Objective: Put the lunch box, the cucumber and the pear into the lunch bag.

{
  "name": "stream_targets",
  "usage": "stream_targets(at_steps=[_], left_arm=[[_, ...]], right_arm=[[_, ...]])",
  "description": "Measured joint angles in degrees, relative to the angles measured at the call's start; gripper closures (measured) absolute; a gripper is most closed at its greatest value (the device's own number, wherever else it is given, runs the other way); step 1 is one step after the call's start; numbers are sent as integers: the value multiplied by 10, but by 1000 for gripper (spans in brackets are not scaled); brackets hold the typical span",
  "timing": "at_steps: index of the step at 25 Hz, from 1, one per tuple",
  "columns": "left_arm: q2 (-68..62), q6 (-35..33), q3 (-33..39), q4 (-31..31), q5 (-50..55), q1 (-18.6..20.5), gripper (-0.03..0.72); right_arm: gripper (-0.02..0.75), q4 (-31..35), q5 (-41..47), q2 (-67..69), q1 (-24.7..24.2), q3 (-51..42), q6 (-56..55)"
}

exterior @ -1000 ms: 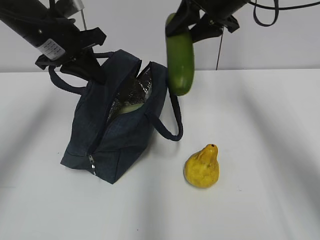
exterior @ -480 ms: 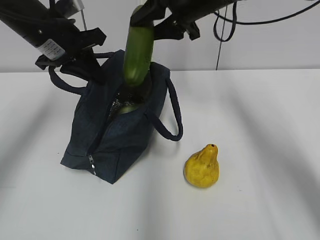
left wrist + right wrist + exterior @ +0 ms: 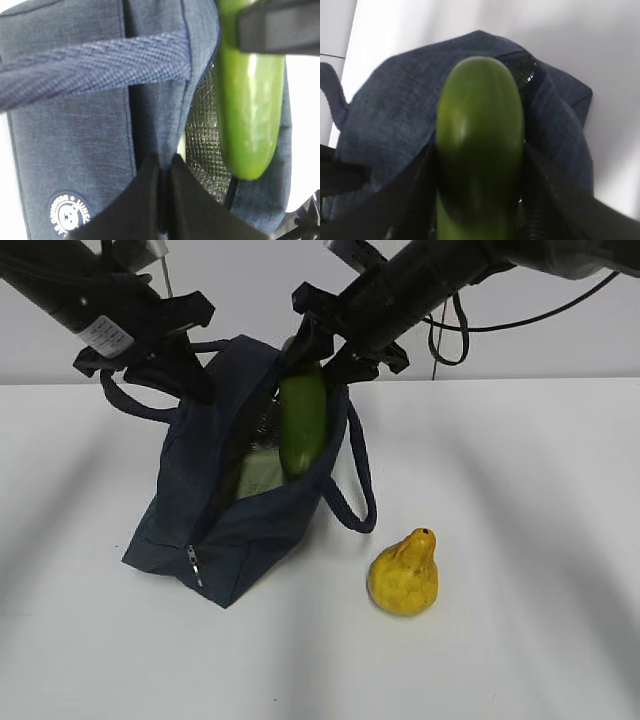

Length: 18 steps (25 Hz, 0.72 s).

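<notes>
My right gripper (image 3: 312, 358) is clamped on the one cucumber (image 3: 302, 420), jaws on either side of its upper end, and the cucumber hangs nose-down with its lower half inside the mouth of the lunch bag (image 3: 200, 530). In the right wrist view the cucumber (image 3: 480, 145) fills the middle between the two dark fingers, with navy fabric spread beneath it.

My left gripper (image 3: 162, 200) has its jaws pressed together, pinching the edge of the bag's opening; in the exterior view it (image 3: 185, 375) sits at the bag's far left rim, holding that side up. From the left wrist view I see the silver lining (image 3: 202, 145) just beside the cucumber (image 3: 250, 110).

I count one bag, two loop handles, one cucumber, one pear and one lunch box (image 3: 262, 472), whose pale green lid shows inside the bag below the cucumber's tip.

The opening is narrow: the cucumber sits close to the right rim. The pear (image 3: 404, 574) stands upright on the white table (image 3: 520, 490), well apart from both grippers, to the right of the bag and nearer the camera, with open tabletop all around it.
</notes>
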<state>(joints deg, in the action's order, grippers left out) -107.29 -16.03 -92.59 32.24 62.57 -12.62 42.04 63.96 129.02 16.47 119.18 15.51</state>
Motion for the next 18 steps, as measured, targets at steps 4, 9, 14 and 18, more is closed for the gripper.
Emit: stream_targets(at_steps=[4, 9, 14, 18], left_arm=[[0, 0, 0, 19, -13, 0, 683], [0, 0, 0, 29, -17, 0, 683], [0, -2, 0, 29, -24, 2, 683], [0, -4, 0, 29, -25, 2, 683]], right_arm=[[378, -2, 22, 15, 13, 0, -12], [378, 33, 30, 25, 28, 0, -16], [365, 88, 8, 25, 29, 0, -16], [216, 105, 5, 25, 29, 0, -16]])
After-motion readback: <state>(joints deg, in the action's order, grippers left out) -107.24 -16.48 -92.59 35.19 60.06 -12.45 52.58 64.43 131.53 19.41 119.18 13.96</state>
